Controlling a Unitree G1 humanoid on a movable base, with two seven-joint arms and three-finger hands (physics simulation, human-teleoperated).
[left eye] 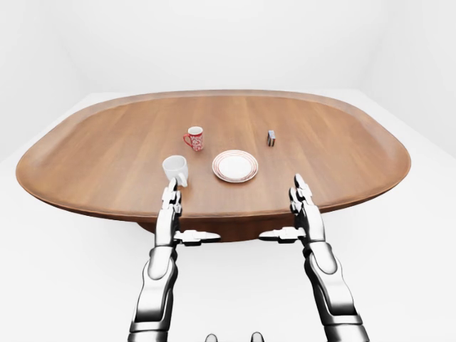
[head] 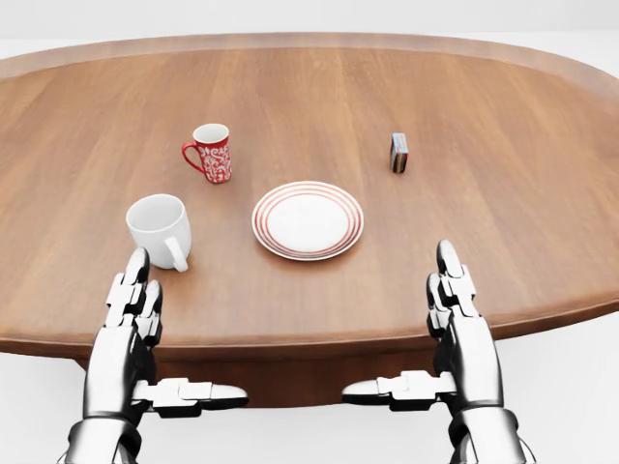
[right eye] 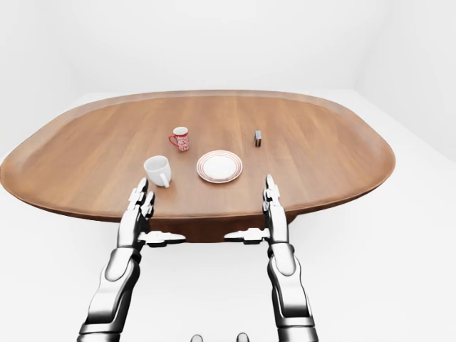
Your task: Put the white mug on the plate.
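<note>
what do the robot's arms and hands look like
Both arms are glossy silver metal with dark joints, built from rounded segments. The left hand and right hand each have slender, segmented fingers: several pointing ahead and a thumb jutting sideways toward the other hand. No cables, markings or sleeves show.

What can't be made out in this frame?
- Small box: label too small to read, every view.
- White mug: contents hidden by its wall, head view.
- Table: left and right ends cut by the side edges, head view.
- Red mug: pattern too small.
</note>
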